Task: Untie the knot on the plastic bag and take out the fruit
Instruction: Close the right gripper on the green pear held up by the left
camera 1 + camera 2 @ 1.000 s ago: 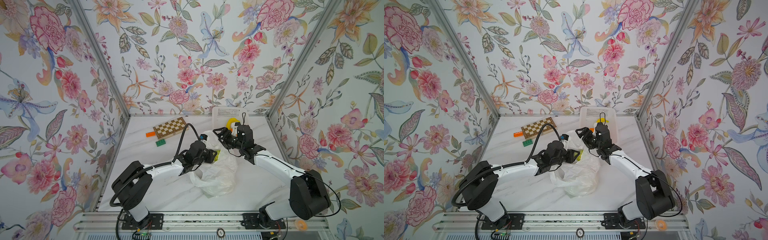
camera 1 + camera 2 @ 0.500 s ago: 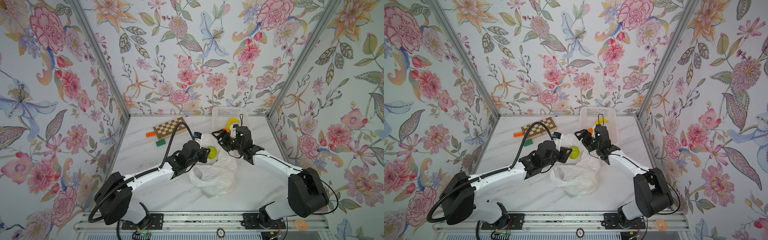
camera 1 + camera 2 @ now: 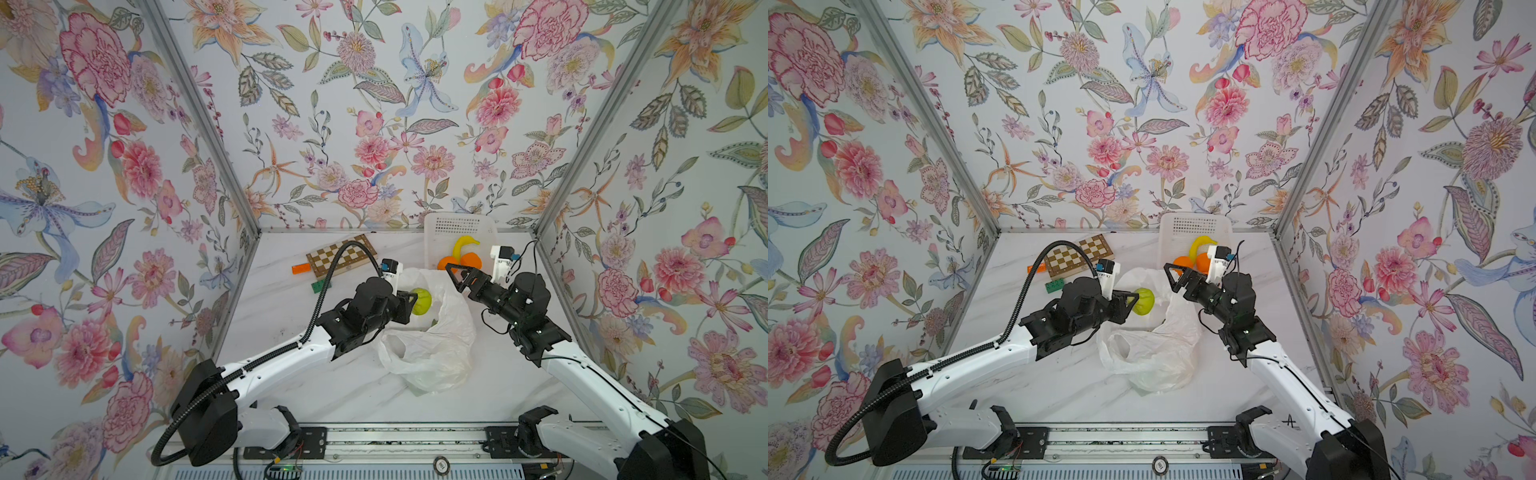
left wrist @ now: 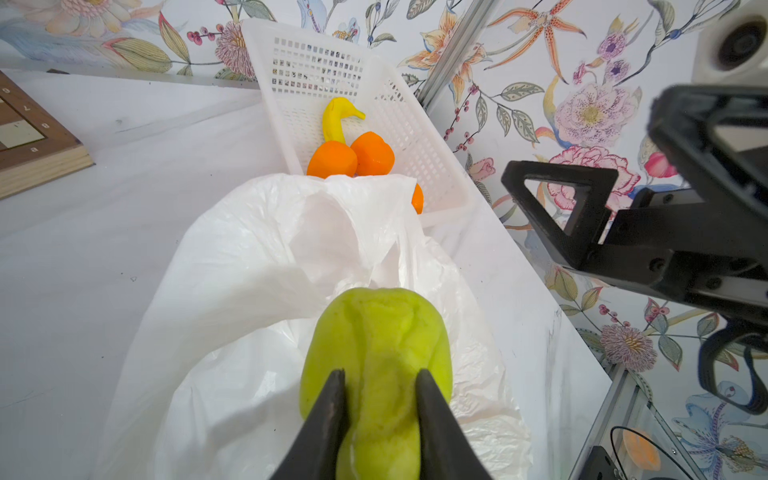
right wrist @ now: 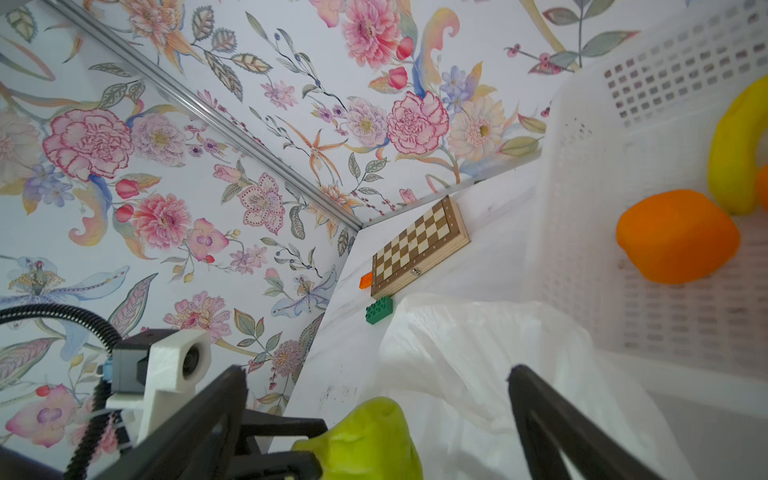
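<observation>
The plastic bag [image 3: 432,349] [image 3: 1154,357] lies crumpled in the middle of the table with its mouth slack and open; the knot is not in view. My left gripper [image 3: 414,298] [image 4: 380,372] is shut on a yellow-green fruit [image 3: 423,301] [image 3: 1145,301] [image 4: 376,328], held in the air over the bag's mouth. The right gripper [image 3: 457,276] [image 5: 376,370] hovers open just beyond the bag's far edge, nothing between its fingers, with the green fruit [image 5: 361,440] close below it. Oranges [image 3: 449,262] [image 4: 332,160] [image 5: 677,237] lie in the white basket [image 3: 457,224] [image 4: 316,62].
A yellow banana [image 3: 463,245] lies in the basket at the back right, close behind the right gripper. A chessboard [image 3: 340,255], an orange block [image 3: 301,269] and a green brick [image 3: 318,286] lie at the back left. Flowered walls close in three sides.
My left arm has drawn back and lifted the green fruit up out of the bag. The right jaws have spread wider and drawn slightly back toward the basket.
</observation>
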### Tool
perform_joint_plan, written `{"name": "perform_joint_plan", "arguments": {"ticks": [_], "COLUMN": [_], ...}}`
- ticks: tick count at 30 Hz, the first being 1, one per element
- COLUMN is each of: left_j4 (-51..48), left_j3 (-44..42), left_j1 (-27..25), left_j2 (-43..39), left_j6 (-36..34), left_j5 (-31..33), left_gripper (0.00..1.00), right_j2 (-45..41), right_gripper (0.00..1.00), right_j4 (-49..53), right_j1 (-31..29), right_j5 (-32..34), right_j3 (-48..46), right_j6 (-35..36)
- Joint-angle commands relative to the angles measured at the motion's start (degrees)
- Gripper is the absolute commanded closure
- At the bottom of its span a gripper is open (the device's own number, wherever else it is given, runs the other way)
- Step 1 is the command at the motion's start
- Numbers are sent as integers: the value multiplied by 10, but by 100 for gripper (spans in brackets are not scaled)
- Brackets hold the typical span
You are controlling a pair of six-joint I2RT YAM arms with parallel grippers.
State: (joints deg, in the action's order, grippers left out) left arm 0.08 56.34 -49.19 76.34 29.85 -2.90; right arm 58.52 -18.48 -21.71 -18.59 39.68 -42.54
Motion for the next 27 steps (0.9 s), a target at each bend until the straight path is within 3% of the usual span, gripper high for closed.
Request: {"name": "perform_joint_plan", "arguments": {"ticks": [1,9,12,20,27], "left_j4": [-27,-38,-38,-35,-40], "left_j3": [28,41,39,51,75], "left_j1": [1,1,1,-17,-39], "left_j2": [-26,-53,-55,-41,-23], "left_j6": [10,27,36,48,43], "left_j5": [-16,-45,-46,-54,-56], "left_gripper": [71,70,71,71,71], "right_j2": [-43,-133,-146,-104,-48], "right_gripper": [1,1,1,1,1], "right_j4": [-20,-20,0,94,83], "right_j1": [0,-21,-34,-93,-123], "right_j5": [-1,-63,-79,-54,-47], "right_j3": [-19,-79,-87,-53,-31], "right_j6": [165,465,547,680,703]}}
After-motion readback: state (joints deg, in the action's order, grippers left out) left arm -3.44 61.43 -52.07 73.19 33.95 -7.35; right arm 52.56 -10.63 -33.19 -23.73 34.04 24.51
